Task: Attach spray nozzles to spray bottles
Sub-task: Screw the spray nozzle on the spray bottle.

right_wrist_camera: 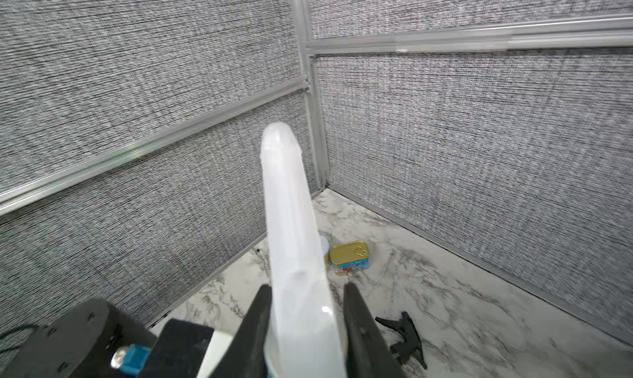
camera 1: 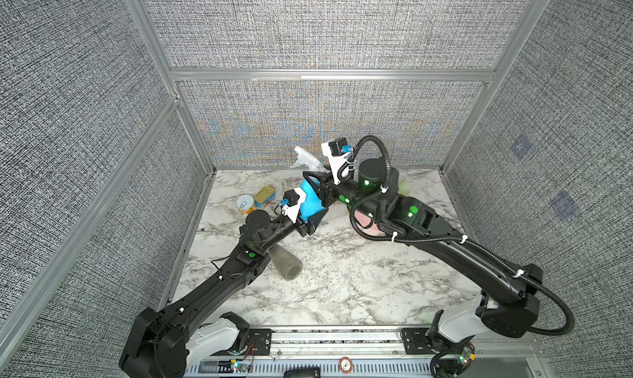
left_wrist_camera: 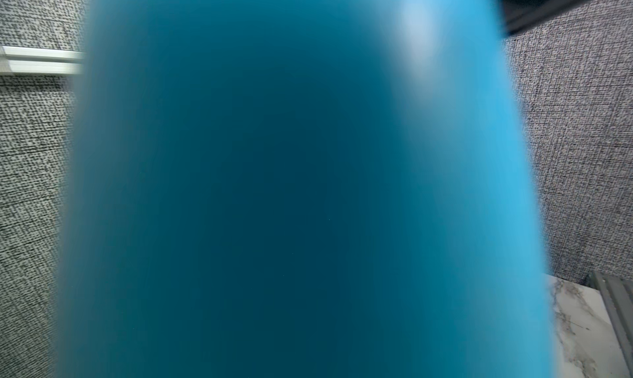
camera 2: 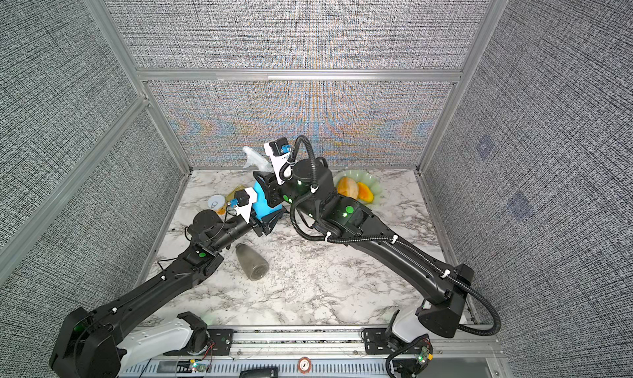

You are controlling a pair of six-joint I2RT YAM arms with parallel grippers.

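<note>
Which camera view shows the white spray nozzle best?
The right wrist view: the white spray nozzle fills its centre, close up. Both top views show it small, above the blue bottle. The left wrist view misses it.

My desk [camera 1: 342, 284] is white marble with grey veins. Near its far left corner, a round can [camera 1: 246, 205] with a pale pull-tab lid stands just beside a rectangular tin [camera 1: 265, 195] with a gold top and a blue printed side. Toward the far right, a pale green plate [camera 2: 375, 184] holds orange fruit pieces [camera 2: 347, 187]. Grey woven walls [camera 1: 329, 27] in aluminium framing surround it.
</note>
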